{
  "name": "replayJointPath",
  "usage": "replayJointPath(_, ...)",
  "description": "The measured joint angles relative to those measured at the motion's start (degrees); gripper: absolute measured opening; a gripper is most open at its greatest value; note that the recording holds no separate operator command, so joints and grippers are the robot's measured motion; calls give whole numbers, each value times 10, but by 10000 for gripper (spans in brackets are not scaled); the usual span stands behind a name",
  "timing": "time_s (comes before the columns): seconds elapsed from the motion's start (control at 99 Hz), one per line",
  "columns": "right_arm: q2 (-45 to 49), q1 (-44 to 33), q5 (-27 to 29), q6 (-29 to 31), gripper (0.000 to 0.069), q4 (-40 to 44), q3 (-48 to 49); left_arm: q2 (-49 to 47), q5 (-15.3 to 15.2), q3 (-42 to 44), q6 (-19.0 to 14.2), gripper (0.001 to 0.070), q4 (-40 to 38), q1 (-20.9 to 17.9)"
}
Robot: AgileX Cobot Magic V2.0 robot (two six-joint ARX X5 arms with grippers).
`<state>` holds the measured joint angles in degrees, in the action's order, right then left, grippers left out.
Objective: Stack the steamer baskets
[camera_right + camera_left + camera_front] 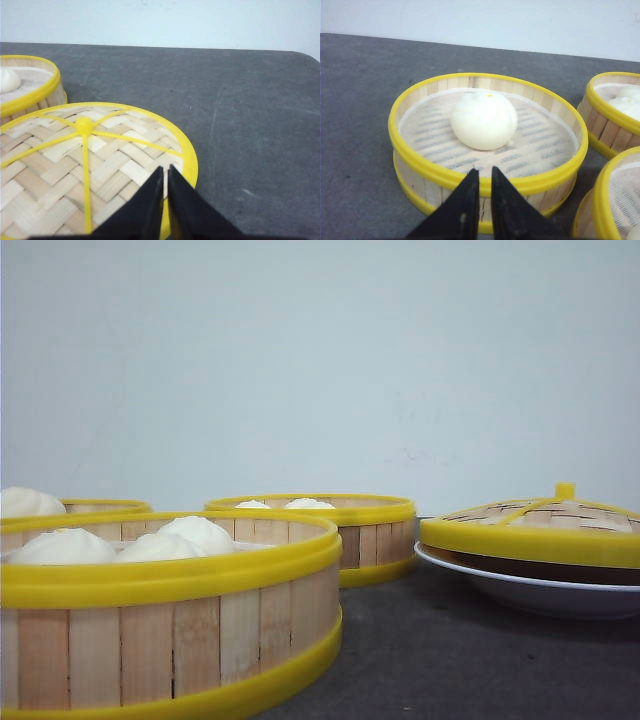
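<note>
Far-left basket (105,506): at the table's (450,660) left edge, partly cut off, one white bun (483,120) inside.
Near basket (170,625): front left of the table, three buns (150,538) on its liner.
Middle basket (350,530): further back, two bun tops (280,504) showing.
Lid (540,525): right, resting on a white plate (520,590).
Left claw (481,175): fingers nearly together, empty, above the one-bun basket's rim.
Right claw (165,175): fingers nearly together, empty, above the lid's edge.

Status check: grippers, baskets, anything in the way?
Both grippers, left and right, shut, holding nothing. Three steamer baskets unstacked, buns inside. Lid on plate, right side.
</note>
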<state>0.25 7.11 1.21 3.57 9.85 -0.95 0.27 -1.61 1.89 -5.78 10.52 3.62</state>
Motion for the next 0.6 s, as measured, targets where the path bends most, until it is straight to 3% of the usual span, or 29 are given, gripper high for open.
replayJointPath(0.081,0,0,-8,21,9,-9,0,0,0,0,-22,15,-3,0)
replayJointPath(0.202,0,0,-30,67,9,-29,-9,0,1,10,-82,15,-11,0)
replayJointPath(0.333,16,0,-37,100,9,-6,-70,9,32,76,-131,15,6,0)
replayJointPath(0.475,71,0,-48,109,9,33,-177,57,42,183,-138,15,68,0)
replayJointPath(0.596,146,0,-57,102,9,90,-268,128,48,269,-110,15,144,0)
